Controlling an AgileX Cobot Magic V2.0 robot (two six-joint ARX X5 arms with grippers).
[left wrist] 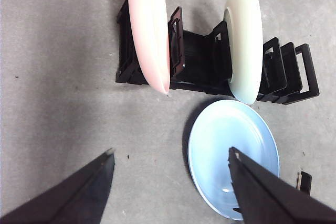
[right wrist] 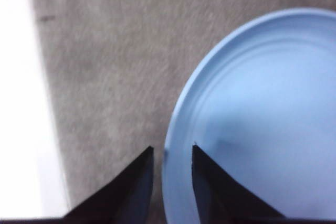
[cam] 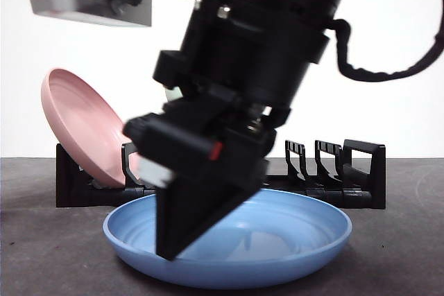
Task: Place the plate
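Observation:
A light blue plate [cam: 291, 240] lies flat on the grey table in front of a black rack [cam: 361, 171]. It also shows in the left wrist view [left wrist: 236, 150] and the right wrist view [right wrist: 262, 103]. My right gripper [right wrist: 172, 150] is low at the plate's rim, one jaw inside and one outside it, with a narrow gap between them. In the front view it [cam: 173, 244] comes down on the plate's near rim, left of centre. My left gripper [left wrist: 171, 152] is high above the table, open and empty.
A pink plate [cam: 80, 123] leans in the rack's left end, also in the left wrist view [left wrist: 149, 30]. A cream plate [left wrist: 244, 40] stands in a middle slot of the rack [left wrist: 199, 61]. A white strip [right wrist: 21, 103] borders the table.

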